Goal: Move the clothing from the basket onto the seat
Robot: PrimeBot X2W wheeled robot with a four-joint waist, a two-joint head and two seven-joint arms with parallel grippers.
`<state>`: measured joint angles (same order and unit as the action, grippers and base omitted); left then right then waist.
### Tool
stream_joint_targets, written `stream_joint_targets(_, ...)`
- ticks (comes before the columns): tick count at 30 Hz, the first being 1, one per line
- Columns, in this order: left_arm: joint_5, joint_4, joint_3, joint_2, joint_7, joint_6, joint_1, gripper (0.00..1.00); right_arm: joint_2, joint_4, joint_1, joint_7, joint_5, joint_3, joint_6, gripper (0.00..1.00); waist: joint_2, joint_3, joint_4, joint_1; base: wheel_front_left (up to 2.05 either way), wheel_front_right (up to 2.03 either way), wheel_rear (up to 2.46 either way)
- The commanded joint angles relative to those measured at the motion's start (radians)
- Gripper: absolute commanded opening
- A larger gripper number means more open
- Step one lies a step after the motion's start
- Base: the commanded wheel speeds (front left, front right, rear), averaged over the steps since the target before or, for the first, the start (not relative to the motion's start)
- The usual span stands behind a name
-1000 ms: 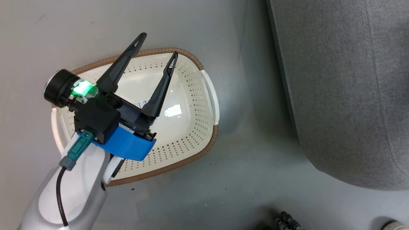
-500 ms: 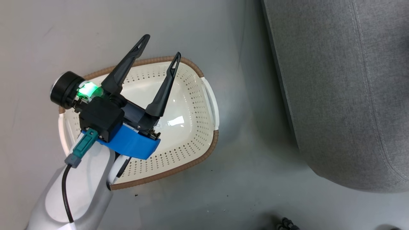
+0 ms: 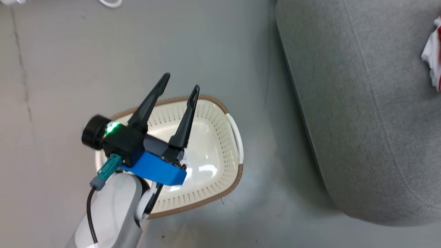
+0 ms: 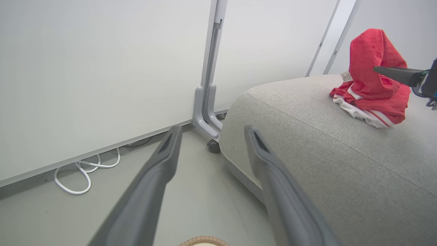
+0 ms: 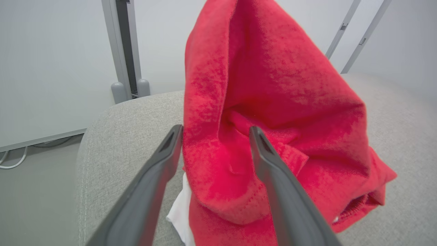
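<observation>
Clothing [image 4: 370,89]: red peaked heap, white trim, on grey seat [image 4: 341,164] | both jaws spread

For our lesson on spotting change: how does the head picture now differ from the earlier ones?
The whole head view has shifted, which is camera motion. The basket sits lower in it, and red-and-white clothing on the seat has come into view at the right edge. Out of this view, the right gripper has released the clothing. The left gripper stays open above the empty basket.
</observation>
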<state>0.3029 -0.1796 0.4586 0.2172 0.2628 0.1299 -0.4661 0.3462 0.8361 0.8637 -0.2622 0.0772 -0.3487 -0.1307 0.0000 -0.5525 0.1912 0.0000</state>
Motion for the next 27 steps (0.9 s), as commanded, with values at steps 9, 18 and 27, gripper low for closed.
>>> stream_joint_targets(9,0.046,-0.063,-0.092,-0.066,0.003,0.001,0.190,1.00,-0.002,-0.072,-0.200,-0.002,0.027,0.137,0.000,1.00,0.0000,0.304,-0.068,0.0000,0.00,0.00,0.00)
stream_joint_targets(18,0.057,-0.082,-0.177,-0.088,0.003,0.001,0.325,1.00,-0.046,-0.250,-0.429,0.031,0.095,0.224,0.000,1.00,0.0000,0.452,-0.133,0.0000,0.00,0.00,0.00)
stream_joint_targets(27,0.051,-0.104,-0.252,-0.094,0.003,0.001,0.384,1.00,-0.137,-0.477,-0.634,0.085,0.091,0.246,0.000,1.00,0.0000,0.513,-0.194,0.0000,0.00,0.00,0.00)
